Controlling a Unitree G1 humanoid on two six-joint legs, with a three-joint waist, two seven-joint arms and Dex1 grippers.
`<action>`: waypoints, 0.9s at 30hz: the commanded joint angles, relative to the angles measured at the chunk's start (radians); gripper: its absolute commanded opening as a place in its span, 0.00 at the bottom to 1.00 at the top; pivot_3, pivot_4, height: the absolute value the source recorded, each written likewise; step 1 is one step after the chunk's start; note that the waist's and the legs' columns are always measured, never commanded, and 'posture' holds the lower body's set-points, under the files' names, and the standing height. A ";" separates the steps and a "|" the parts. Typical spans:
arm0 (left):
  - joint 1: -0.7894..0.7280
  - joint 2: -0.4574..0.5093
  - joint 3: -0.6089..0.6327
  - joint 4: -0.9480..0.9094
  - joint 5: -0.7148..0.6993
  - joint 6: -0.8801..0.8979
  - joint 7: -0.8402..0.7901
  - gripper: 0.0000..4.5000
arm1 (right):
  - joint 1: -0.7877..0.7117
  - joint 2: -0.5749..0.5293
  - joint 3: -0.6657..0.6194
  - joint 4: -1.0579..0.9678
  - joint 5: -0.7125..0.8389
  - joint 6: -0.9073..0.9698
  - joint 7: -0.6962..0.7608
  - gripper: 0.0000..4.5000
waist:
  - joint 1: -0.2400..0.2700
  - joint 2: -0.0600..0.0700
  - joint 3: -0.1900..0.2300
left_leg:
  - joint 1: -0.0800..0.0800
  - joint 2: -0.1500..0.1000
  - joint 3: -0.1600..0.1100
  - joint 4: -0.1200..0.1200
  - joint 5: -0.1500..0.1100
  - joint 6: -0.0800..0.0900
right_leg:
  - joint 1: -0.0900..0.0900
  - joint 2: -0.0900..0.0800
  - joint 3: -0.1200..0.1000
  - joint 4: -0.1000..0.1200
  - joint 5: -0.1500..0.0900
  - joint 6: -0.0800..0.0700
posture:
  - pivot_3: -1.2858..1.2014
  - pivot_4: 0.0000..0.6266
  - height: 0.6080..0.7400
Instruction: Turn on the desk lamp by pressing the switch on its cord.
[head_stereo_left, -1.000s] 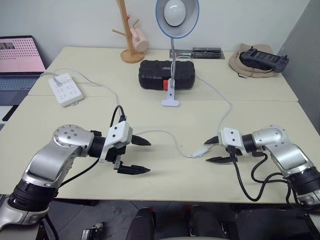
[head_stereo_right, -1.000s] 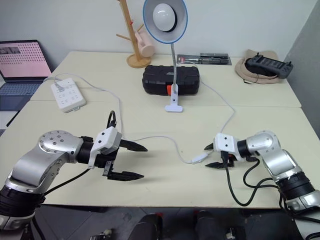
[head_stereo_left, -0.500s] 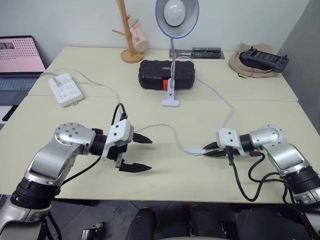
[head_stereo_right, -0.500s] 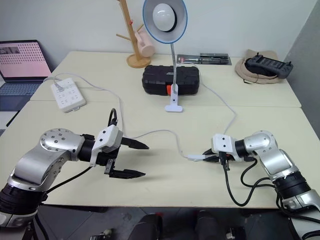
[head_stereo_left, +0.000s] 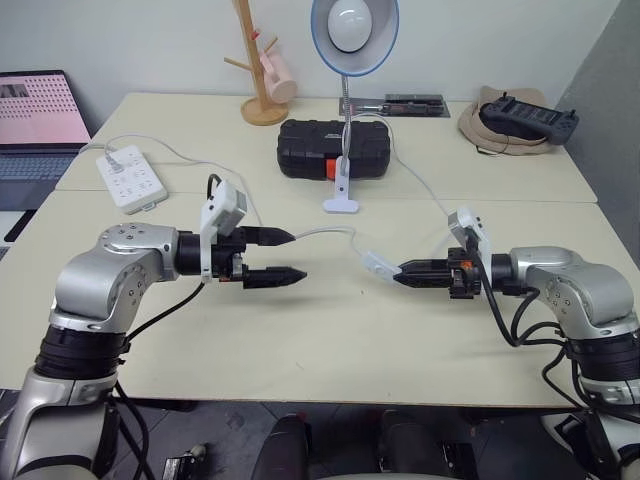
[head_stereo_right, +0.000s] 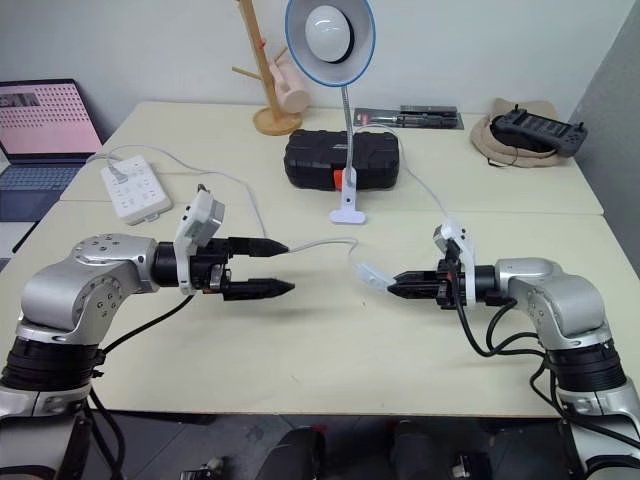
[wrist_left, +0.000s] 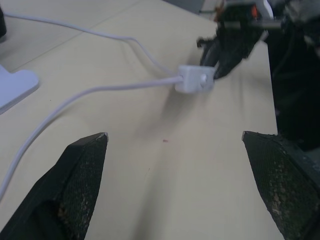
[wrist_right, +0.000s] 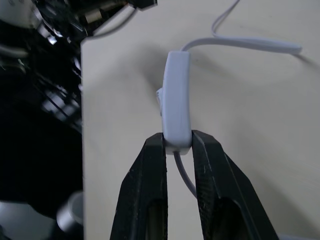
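Pointing leftward, switch (head_stereo_left: 375, 265), clamped by right tool (head_stereo_left: 403, 271)

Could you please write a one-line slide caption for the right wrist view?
Right end effector shut on the small oblong white plastic switch, raised above the cream table.

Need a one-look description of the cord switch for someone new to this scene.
Start at the desk lamp at the back of the table and follow its thin white cord forward. The switch is the small white oblong on it, pinched at one end by the right tool, unlike the wide power strip on the left.
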 joint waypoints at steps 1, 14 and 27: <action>-0.019 -0.081 0.100 -0.068 -0.174 0.169 0.138 1.00 | -0.057 0.035 -0.111 -0.025 0.132 0.135 -0.079 0.08 | -0.001 0.000 0.000 | 0.000 0.000 0.000 0.000 0.000 0.000 | 0.000 0.000 0.000 0.000 0.000 0.000 | 0.52 0.24 1.00; 0.028 -0.361 0.240 -0.131 -0.483 0.321 0.559 1.00 | -0.131 0.107 -0.246 0.010 0.314 0.311 -0.244 0.08 | 0.000 0.000 0.000 | 0.000 -0.001 0.000 0.000 0.000 0.000 | 0.000 -0.001 0.000 0.000 0.000 0.000 | 0.52 0.24 1.00; 0.024 -0.402 0.217 -0.117 -0.566 0.280 0.655 0.92 | -0.137 0.109 -0.254 0.006 0.405 0.339 -0.305 0.08 | 0.000 0.000 0.000 | 0.000 -0.002 0.003 0.000 0.000 0.000 | 0.000 -0.001 0.001 0.000 0.000 0.000 | 0.52 0.24 1.00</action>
